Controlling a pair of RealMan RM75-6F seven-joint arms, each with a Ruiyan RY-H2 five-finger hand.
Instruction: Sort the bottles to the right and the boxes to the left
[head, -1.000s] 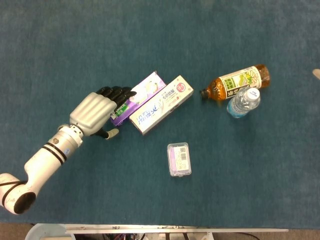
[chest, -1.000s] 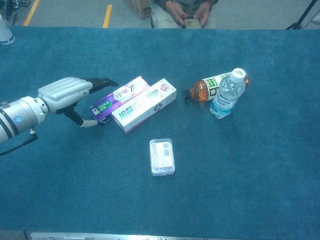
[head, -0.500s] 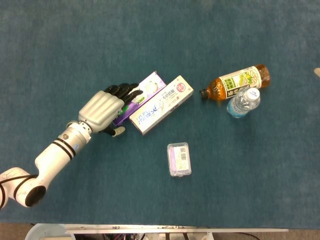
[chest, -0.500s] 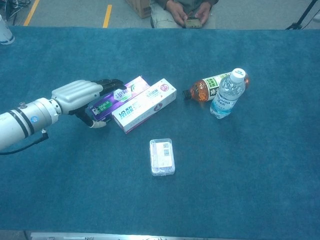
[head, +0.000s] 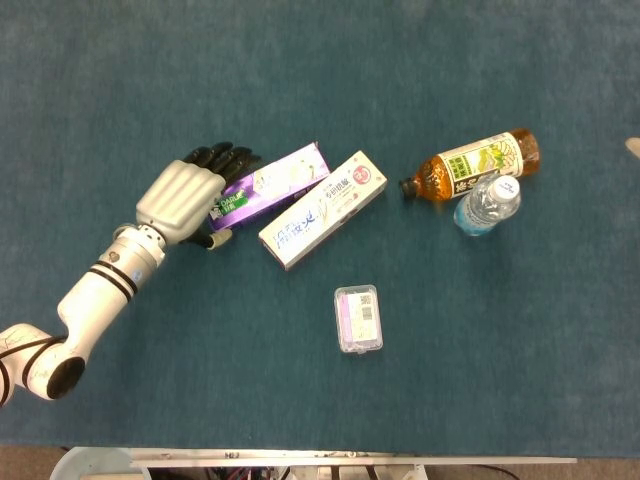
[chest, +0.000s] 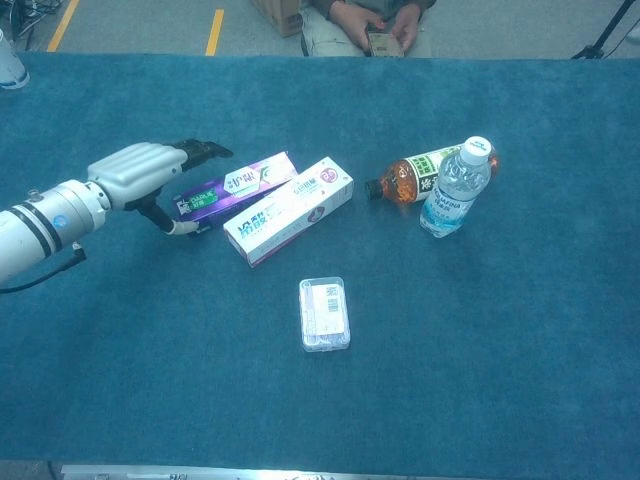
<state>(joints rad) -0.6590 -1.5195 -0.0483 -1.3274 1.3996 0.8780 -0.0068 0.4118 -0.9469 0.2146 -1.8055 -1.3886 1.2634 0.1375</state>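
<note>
Two boxes: left hand (head: 185, 196) grips purple box (head: 268, 184), white box (head: 322, 210) apart.

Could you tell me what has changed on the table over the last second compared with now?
The left hand has drawn the purple box leftward, turning it away from the white box, so a gap has opened between them. Its fingers lie beyond the box's far side, with the thumb at its left end; a firm grip cannot be confirmed. The white box, clear case, tea bottle and water bottle stayed put.
</note>
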